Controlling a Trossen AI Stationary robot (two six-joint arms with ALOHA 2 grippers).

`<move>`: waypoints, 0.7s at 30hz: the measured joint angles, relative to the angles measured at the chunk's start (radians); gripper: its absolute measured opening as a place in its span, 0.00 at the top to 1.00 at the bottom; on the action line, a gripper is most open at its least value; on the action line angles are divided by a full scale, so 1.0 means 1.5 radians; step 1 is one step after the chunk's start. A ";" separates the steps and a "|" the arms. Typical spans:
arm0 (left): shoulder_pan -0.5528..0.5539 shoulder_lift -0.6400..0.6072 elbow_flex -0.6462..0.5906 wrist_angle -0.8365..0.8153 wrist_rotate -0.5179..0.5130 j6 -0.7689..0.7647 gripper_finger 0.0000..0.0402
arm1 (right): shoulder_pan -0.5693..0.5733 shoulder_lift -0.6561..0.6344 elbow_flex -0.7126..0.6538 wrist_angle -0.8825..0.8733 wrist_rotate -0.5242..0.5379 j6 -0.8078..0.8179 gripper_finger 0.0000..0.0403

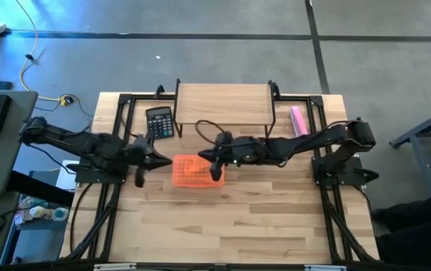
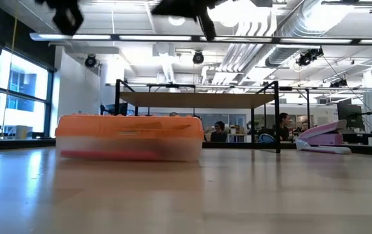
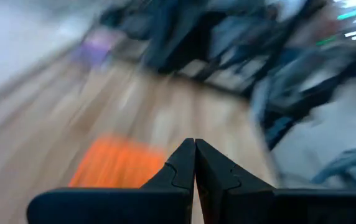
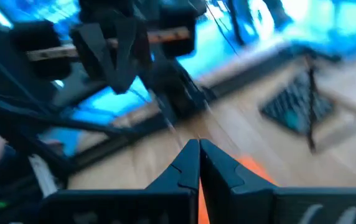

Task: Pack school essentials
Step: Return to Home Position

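- High view: the orange supply box (image 1: 197,172) lies mid-table with its lid down. No loose stationery but the calculator and a pink stapler shows on the table (image 1: 276,218), so I judge the school essentials are packed inside. The left gripper (image 1: 164,160) hangs just beside the box's left edge, the right gripper (image 1: 217,167) over its right part. The black calculator (image 1: 160,122) and the pink stapler (image 1: 298,120) lie at the far side (neither is for packing).
- Low view: the box sits flat and closed, with both grippers high above it and clear of the lid, which suits a clean pull-away.
- Left wrist view: my fingers (image 3: 181,168) are pressed together, with nothing between them.
- Right wrist view: the tips meet here too, empty.
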 joint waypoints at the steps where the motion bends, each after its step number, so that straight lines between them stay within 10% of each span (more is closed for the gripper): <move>1: 0.000 -0.015 0.000 0.033 0.022 0.034 1.00 | 0.001 -0.005 0.000 0.025 -0.005 -0.022 1.00; 9: 0.001 -0.096 -0.026 0.107 0.125 0.167 1.00 | 0.005 -0.046 0.001 0.170 -0.044 -0.133 1.00; 21: 0.056 -0.150 -0.272 0.363 0.208 0.078 1.00 | 0.018 -0.082 0.001 0.194 -0.052 -0.160 1.00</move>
